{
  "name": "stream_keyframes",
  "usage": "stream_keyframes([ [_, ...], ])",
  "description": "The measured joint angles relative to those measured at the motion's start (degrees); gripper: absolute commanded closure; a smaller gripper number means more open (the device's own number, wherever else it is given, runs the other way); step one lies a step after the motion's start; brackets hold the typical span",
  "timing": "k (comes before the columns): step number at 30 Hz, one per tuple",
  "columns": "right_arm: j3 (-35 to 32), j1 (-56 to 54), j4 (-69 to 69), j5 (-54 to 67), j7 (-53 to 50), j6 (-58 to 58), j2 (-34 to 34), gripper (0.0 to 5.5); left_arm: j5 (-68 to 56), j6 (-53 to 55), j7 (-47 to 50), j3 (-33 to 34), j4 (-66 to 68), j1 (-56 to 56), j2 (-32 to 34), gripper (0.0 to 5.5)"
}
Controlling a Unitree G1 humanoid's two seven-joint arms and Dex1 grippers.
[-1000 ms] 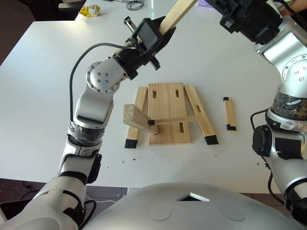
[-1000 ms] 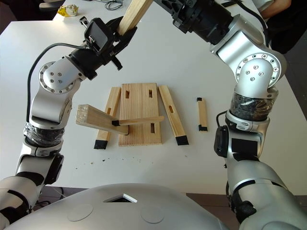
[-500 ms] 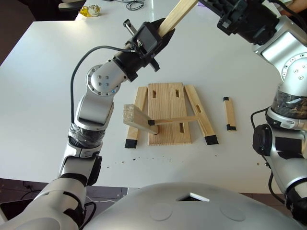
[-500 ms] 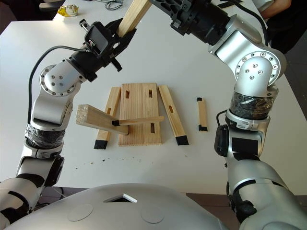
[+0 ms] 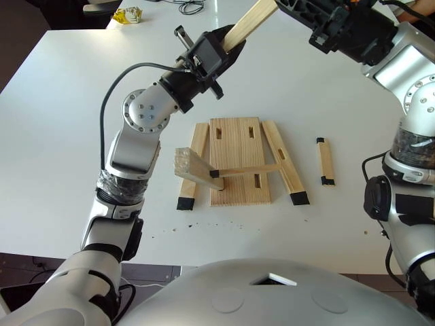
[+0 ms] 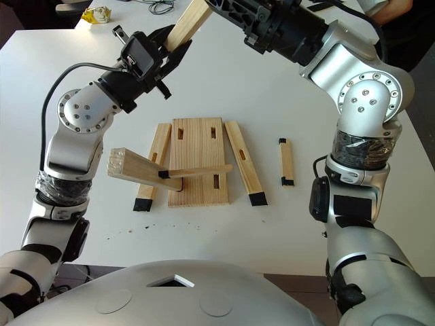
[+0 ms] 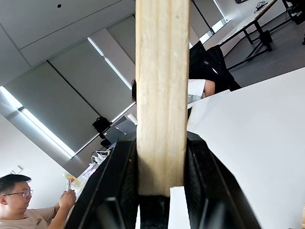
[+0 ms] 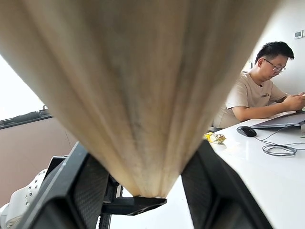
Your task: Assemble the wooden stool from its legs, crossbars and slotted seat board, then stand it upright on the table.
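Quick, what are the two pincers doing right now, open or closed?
Left pincer: closed, holding the wooden leg.
Right pincer: closed, holding the same wooden leg at its other end.

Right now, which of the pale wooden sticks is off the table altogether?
The long pale wooden stick held aloft, gripped near each end by the robot's jaws. The others lie beside or lean on the slotted wooden seat board.
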Motion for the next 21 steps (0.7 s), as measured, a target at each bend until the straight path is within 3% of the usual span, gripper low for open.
stream_keyframes([
  [5,0.25,0.51,-0.85,-0.73,0.33,-0.17,-0.44,3.42,1.03,-0.5,0.0,0.08,0.71,-0.65,0.02,4.41],
  [6,0.28,0.56,-0.95,-0.89,0.35,-0.19,-0.45,3.43,1.04,-0.45,-0.05,0.08,0.72,-0.65,0.02,4.04],
  [17,-0.55,2.12,-2.29,-1.51,1.49,0.15,0.27,3.46,-1.4,7.58,-2.55,1.94,0.84,4.39,1.79,2.2],
  [21,-1.42,1.89,-2.33,-3.9,3.03,-0.36,-4.45,3.46,-0.56,7.56,-2.51,2.93,6.2,5.3,3.6,1.82],
])
